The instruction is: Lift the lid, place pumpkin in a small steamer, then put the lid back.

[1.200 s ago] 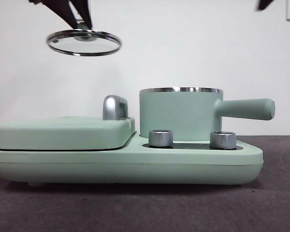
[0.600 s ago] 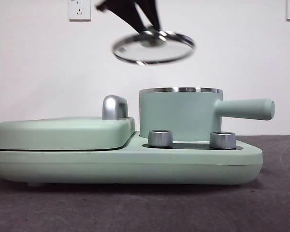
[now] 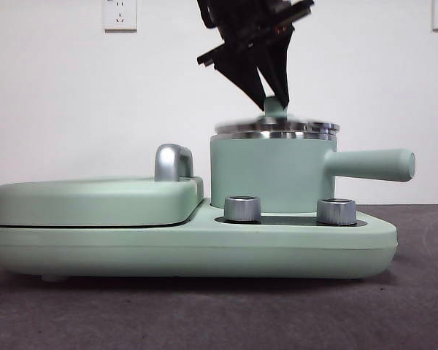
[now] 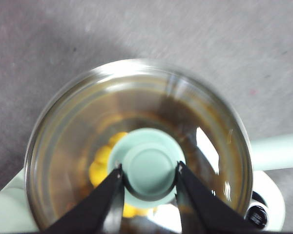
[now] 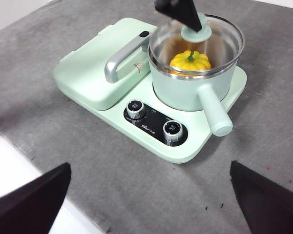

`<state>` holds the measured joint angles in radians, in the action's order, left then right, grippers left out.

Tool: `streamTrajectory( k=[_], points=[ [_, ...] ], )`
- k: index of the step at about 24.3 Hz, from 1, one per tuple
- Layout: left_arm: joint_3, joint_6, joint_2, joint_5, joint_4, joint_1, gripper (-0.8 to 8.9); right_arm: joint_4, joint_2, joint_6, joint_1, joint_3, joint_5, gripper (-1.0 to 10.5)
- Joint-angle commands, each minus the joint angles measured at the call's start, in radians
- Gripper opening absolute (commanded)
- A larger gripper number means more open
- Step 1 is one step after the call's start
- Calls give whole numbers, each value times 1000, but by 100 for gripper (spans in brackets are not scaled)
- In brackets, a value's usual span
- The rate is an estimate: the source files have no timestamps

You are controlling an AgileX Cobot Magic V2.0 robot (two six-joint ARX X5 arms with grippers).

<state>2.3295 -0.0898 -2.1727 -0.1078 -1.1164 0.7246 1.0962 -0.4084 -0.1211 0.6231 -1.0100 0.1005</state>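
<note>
the left gripper point(image 4: 149, 170) is closed on the mint green knob of the lid point(image 4: 78, 126), one black jaw pressed against each side of the knob, as the left wrist view shows from straight above. in the front view the same gripper point(image 3: 276, 98) comes down from the top of the picture, big and dark, its tips pinching the knob just over the pot. the lid's point(image 3: 277, 130) steel rim lies at the rim of the small steamer point(image 3: 270, 175) and looks a little blurred; whether it is fully seated or a hair above i cannot tell. in the right wrist view the lid point(image 5: 219, 34) sits a bit askew over the pot's mouth, with the left gripper point(image 5: 198, 27) on its knob. through the glass the pumpkin point(image 5: 190, 60) shows inside the small steamer point(image 5: 185, 90), yellow-orange with its green stem up; the left wrist view catches it as a yellow patch point(image 4: 102, 163) under the glass. the steamer stands on the mint green cooker base point(image 3: 190, 251), its long handle point(image 3: 372, 164) sticking out to the side, behind two steel dials point(image 3: 242, 208). beside it lies the flat green cover point(image 3: 95, 200) with a chrome handle point(image 3: 172, 162). the right gripper point(image 5: 146, 195) hangs well apart, high over the grey table point(image 5: 112, 185), jaws spread wide and holding nothing.
</note>
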Motion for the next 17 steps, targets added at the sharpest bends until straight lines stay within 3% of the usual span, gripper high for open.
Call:
streamTrajectory(
  k=[1, 17],
  points=[
    [28, -23, -25, 13, 15, 10, 8, -11, -6, -10, 9, -3, -4, 519],
    [32, -21, -25, 14, -21, 16, 8, -11, -6, -28, 9, -3, -23, 518]
  ],
)
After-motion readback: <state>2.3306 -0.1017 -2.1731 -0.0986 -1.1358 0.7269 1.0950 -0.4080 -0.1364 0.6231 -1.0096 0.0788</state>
